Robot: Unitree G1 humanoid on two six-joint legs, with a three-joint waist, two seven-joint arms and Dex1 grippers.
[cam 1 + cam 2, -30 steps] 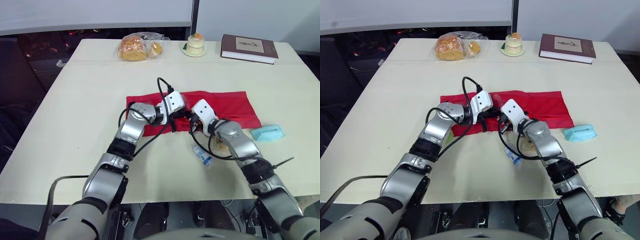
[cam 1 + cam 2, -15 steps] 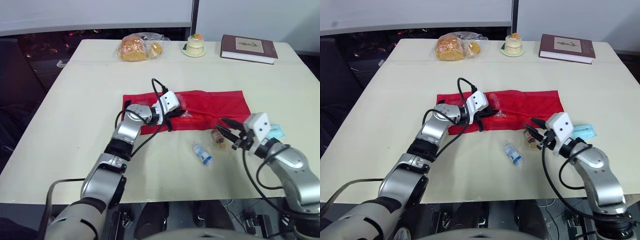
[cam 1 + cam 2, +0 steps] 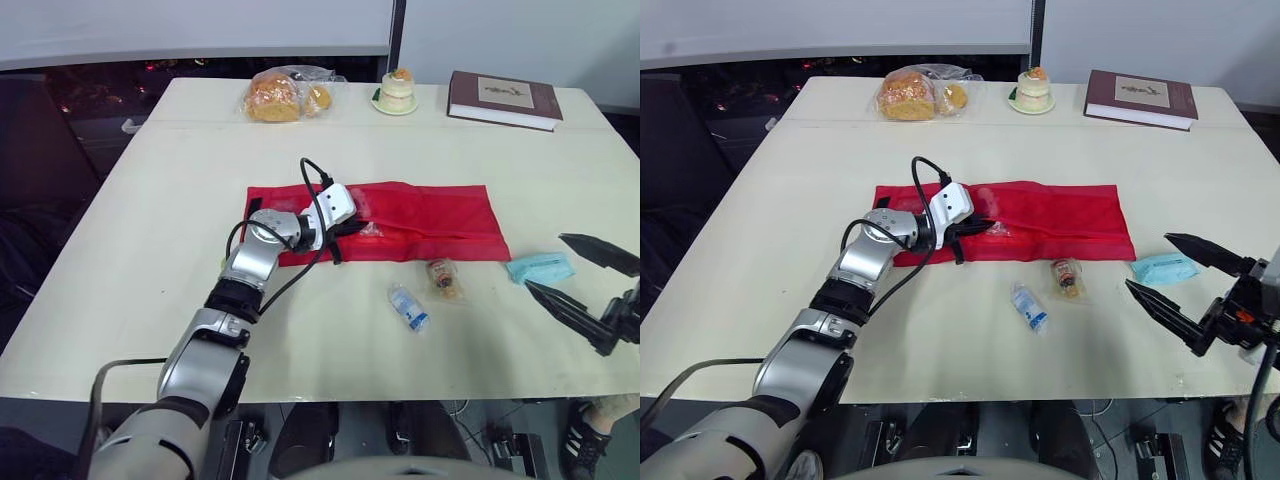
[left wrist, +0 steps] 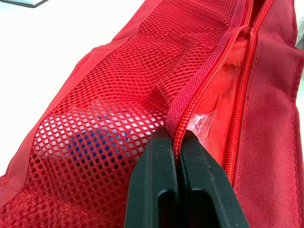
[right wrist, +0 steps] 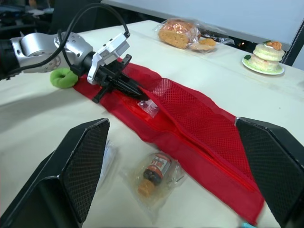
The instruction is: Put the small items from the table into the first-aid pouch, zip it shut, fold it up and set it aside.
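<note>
Left fingers (image 4: pixel 161 166) were clamped tight, tips pinching the zip edge (image 4: pixel 204 80) of the red first-aid pouch (image 3: pixel 440 215), right at the mouth of its mesh pocket (image 4: pixel 118 95); something blue (image 4: pixel 90 142) showed through the mesh just beside those tips, and a clear packet (image 3: pixel 372 229) sat in the opening on their other side; the pouch lay unfolded and unzipped on the tabletop (image 3: pixel 150 250), stretching from the left fingers toward the right ones; right fingers (image 3: pixel 1165 312) were spread wide, holding nothing, hovering over the tabletop's right side, well apart from the pouch; a teal pack (image 3: pixel 538 267) lay near their upper tip; between the two sets of fingers, on bare tabletop just off the pouch's near edge, lay a small bottle in a clear wrapper (image 3: pixel 442 278) and a blue-and-white sachet (image 3: pixel 408 306), close together but not touching; far beyond both, along the back edge, sat bagged bread (image 3: pixel 280 95), a small cake on a plate (image 3: pixel 397 90) and a dark red book (image 3: pixel 505 97).
</note>
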